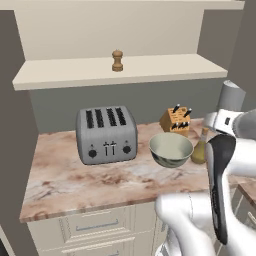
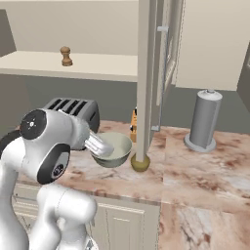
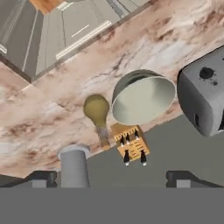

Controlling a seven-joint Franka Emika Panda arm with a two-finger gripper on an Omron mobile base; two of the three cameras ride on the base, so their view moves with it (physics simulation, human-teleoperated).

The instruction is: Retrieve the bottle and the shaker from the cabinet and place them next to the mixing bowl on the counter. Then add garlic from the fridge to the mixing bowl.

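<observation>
Glossy white rounded arm (image 2: 46,146) segments; dark grey joint caps; black strip along one link; small dark tool (image 3: 111,177) tips.

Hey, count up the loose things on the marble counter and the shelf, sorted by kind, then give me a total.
Silver four-slot toaster: 1
Pale grey-green mixing bowl: 1
Olive-yellow glass bottle: 1
Wooden knife block: 1
Grey paper towel holder: 1
Brown wooden shaker, on the shelf: 1
Total: 6
</observation>
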